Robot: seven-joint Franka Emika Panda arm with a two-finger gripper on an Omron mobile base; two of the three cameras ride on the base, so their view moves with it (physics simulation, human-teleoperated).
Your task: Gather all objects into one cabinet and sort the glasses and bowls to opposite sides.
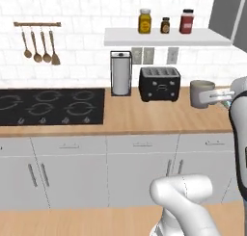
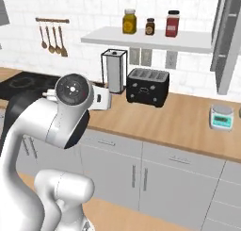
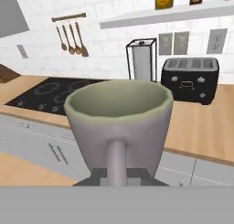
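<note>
In the left base view the grey-green mug hangs upright above the worktop near its right end, right of the toaster. In the hand view the gripper is clenched on the mug's handle, open mouth up, before the stove.

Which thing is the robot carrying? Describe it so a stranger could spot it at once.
Start at the long wooden countertop with the black four-slot toaster. To the toaster's right, raised above the counter, is a dull grey-green handled mug, held by its handle in the robot's pincer. It is the one open-topped, empty cup there, unlike the lidded jars on the shelf.
</note>
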